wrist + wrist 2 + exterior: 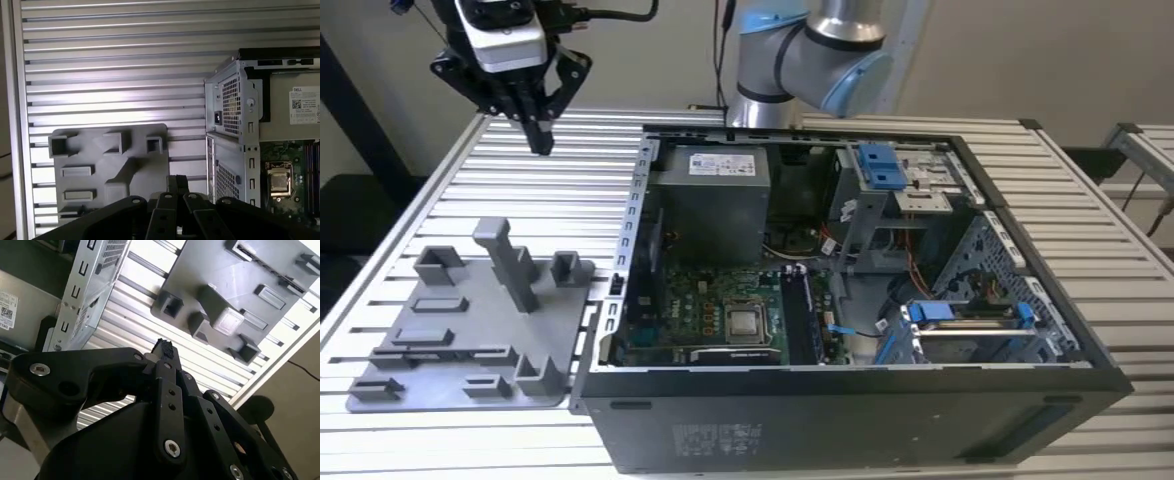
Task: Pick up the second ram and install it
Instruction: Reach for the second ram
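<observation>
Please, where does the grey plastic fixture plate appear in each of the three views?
Exterior view: the grey plastic fixture plate lies on the slatted table, on the exterior view's left of the open black computer case.
First wrist view: plate on the slats, beside the case's perforated corner.
Second wrist view: plate on the slats, beside the case's metal wall.
Shared landmark: the case.

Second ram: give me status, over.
Claw shut, nothing gripped, above table near grey fixture. Second ram: cannot tell where. Nothing between claw and open case.
</observation>
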`<state>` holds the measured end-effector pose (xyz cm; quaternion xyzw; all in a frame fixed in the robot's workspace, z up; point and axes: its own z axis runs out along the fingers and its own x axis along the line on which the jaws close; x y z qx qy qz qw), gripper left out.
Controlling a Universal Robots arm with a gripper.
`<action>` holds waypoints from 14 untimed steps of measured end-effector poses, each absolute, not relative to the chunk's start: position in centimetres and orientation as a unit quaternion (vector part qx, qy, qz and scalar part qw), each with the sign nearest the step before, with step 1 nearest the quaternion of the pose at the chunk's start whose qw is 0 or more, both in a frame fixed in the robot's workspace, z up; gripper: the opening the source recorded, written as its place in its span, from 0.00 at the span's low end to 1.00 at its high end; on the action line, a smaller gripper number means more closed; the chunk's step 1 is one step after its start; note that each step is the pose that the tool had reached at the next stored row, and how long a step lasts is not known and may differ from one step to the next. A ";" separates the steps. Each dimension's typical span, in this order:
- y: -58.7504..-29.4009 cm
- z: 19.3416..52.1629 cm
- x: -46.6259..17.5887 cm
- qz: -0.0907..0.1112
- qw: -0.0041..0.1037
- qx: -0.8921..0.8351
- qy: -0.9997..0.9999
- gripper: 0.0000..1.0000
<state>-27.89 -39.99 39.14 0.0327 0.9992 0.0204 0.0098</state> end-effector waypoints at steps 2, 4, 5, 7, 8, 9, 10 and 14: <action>-40.0 39.1 -28.4 0.020 0.010 0.033 0.999 0.11; -40.0 39.1 -28.8 0.020 0.010 0.033 0.999 0.11; -40.0 39.1 -29.0 0.020 0.010 0.033 0.999 0.11; -40.0 39.1 -29.3 0.020 0.010 0.033 0.999 0.11; -40.0 39.1 -29.6 0.020 0.010 0.033 0.999 0.11; -40.0 39.1 -30.0 0.020 0.010 0.033 0.999 0.11; -40.0 39.1 -30.5 0.020 0.010 0.033 0.999 0.11; -40.0 39.1 -31.9 0.021 0.010 0.033 0.999 0.11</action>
